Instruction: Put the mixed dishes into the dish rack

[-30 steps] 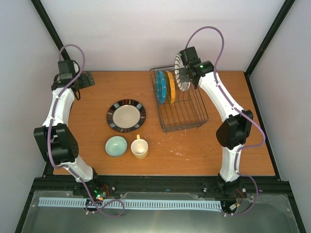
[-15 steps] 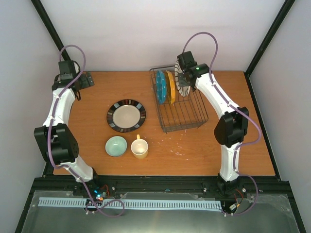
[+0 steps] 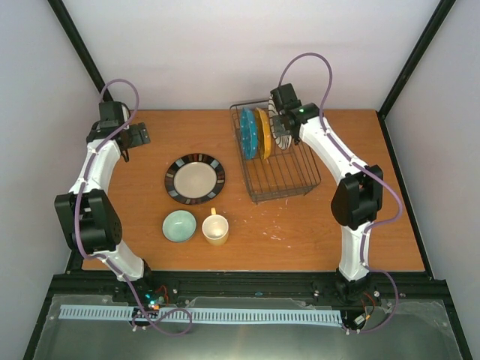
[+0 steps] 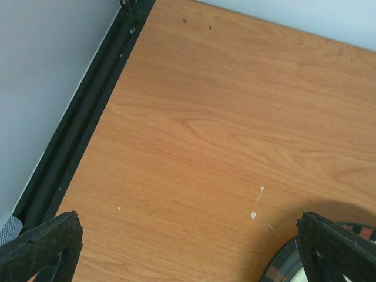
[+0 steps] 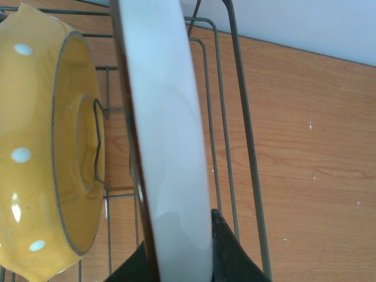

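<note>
The dark wire dish rack (image 3: 289, 184) holds a teal dotted plate (image 3: 247, 135) and a yellow-orange plate (image 3: 262, 133) on edge. My right gripper (image 3: 283, 124) is shut on the white black-striped plate (image 3: 278, 129), holding it upright in the rack just right of the yellow one. In the right wrist view the white plate (image 5: 167, 135) stands edge-on between my fingers (image 5: 226, 252), beside the yellow plate (image 5: 53, 158). The cream dark-rimmed plate (image 3: 195, 178), mint bowl (image 3: 179, 226) and cream-yellow mug (image 3: 216, 229) lie on the table. My left gripper (image 3: 133, 137) is open and empty (image 4: 188, 235).
The rack's right rim wire (image 5: 247, 135) runs close beside the white plate. The cream plate's rim (image 4: 282, 271) shows at the lower right of the left wrist view. A black frame rail (image 4: 76, 135) borders the table's left edge. Walls stand close on three sides.
My right gripper has moved down with the striped plate, lowering it in the rack next to the yellow plate. My left gripper has moved slightly down.
</note>
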Robot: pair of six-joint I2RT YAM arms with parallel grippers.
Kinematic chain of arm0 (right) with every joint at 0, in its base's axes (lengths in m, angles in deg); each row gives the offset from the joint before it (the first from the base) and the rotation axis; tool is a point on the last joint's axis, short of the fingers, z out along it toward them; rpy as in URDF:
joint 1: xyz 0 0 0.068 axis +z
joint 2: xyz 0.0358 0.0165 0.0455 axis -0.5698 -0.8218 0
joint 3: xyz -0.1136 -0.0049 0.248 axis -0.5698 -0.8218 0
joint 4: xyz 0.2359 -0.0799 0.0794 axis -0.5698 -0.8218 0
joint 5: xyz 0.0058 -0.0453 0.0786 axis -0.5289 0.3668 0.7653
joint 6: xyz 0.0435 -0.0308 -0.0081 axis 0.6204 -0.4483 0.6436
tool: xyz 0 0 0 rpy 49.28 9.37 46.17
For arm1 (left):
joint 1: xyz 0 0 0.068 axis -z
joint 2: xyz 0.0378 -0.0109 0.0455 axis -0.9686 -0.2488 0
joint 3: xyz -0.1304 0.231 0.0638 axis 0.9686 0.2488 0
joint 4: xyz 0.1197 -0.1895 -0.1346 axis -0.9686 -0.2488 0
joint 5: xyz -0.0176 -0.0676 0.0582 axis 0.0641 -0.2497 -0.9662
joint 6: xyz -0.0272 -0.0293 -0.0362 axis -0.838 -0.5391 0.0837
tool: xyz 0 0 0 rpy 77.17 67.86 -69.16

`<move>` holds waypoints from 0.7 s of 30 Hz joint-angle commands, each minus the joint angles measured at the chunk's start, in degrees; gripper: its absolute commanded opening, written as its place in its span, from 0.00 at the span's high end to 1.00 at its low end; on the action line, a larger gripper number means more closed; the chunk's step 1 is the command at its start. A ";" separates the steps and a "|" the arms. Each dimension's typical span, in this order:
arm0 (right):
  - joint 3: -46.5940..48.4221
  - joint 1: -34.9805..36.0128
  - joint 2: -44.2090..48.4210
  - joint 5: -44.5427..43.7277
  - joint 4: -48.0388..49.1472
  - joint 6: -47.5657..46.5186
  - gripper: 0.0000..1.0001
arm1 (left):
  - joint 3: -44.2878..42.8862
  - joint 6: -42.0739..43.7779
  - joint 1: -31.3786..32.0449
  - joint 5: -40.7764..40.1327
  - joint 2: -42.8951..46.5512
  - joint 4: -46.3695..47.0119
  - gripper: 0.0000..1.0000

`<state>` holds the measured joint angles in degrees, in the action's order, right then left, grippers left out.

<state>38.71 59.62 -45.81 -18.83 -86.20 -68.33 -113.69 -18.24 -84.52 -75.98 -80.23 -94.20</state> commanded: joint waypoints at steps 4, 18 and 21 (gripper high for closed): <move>-5.29 2.14 -2.31 -0.44 1.75 -2.10 0.97 | -0.31 1.20 1.50 -3.04 1.40 -1.65 0.00; -3.42 3.32 -5.82 -3.70 -2.01 -0.63 0.97 | -2.07 1.86 1.98 -2.54 0.25 -2.55 0.00; -0.69 3.33 -8.59 -2.33 -3.91 0.00 0.97 | -2.18 2.28 2.07 -2.60 0.23 -3.00 0.00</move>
<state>37.00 62.97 -47.36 -25.56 -84.08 -68.57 -113.21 -17.35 -82.84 -78.28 -80.23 -95.66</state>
